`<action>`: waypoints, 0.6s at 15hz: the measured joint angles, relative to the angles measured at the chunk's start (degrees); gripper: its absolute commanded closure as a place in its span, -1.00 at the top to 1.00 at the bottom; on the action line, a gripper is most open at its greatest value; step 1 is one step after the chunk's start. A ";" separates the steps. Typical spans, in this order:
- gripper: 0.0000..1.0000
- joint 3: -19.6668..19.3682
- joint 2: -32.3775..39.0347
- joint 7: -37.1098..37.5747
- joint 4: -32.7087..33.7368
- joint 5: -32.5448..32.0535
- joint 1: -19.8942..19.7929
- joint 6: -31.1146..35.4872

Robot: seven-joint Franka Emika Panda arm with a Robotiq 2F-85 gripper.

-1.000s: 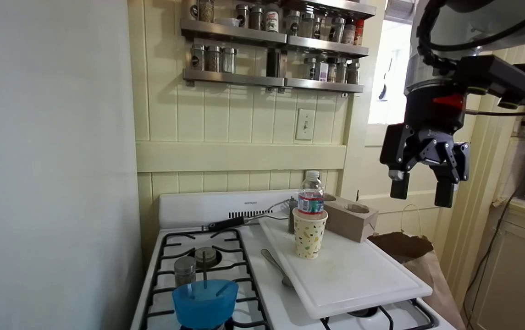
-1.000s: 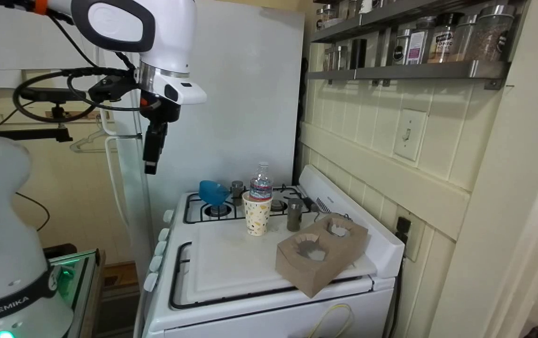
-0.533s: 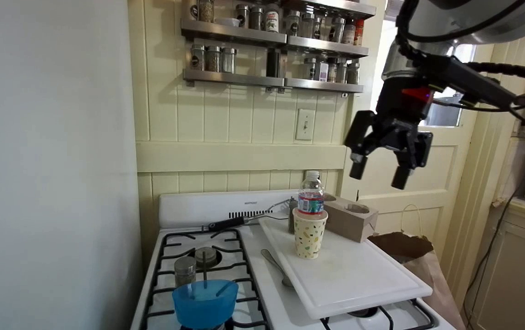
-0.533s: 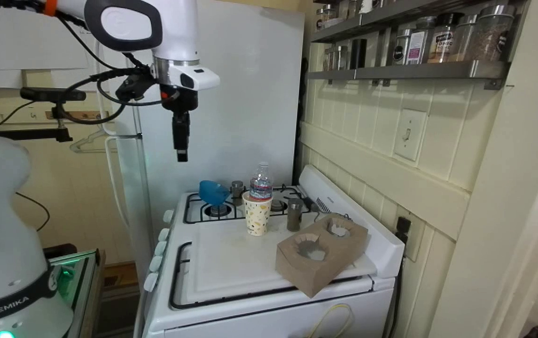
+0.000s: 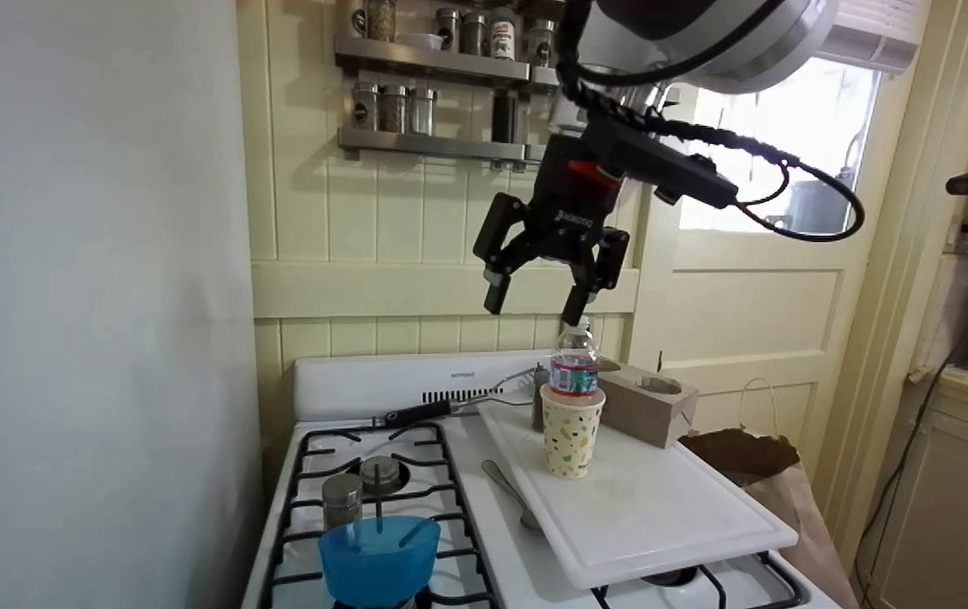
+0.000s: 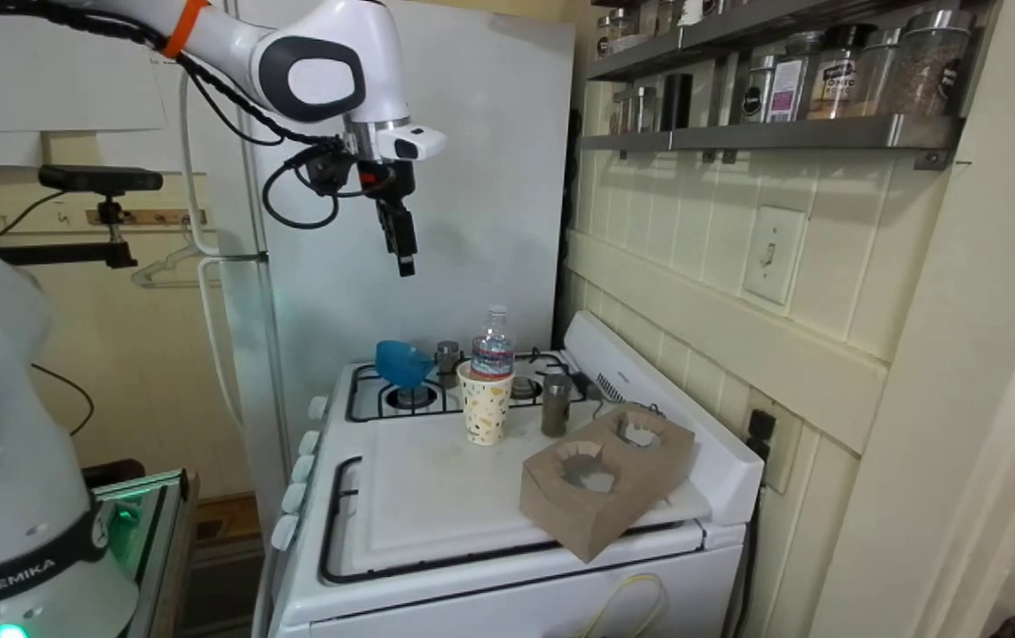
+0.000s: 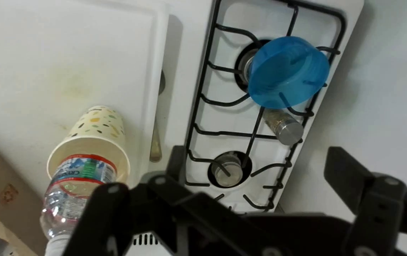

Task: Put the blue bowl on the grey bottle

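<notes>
The gripper has its jaws apart, nothing between them. The blue bowl sits over the grate, near the front corner of the stove beside the fridge. It should clear the patterned cup, straddle the bowl's rim, then pinch lightly.

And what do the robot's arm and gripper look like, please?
The Franka Emika Panda arm is white, with a dark grey ring, orange bands, black cables and a black base band showing "ANKA EMIKA". The Robotiq gripper is black, with two fingers, "ROBOTIQ" lettering and a red patch above.
</notes>
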 measured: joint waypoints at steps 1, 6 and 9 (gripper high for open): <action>1.00 -0.07 0.63 -0.17 0.49 0.00 0.05 0.00; 1.00 -0.39 2.74 5.58 0.65 1.38 -0.06 0.28; 1.00 0.56 10.56 9.63 0.76 6.71 0.98 6.32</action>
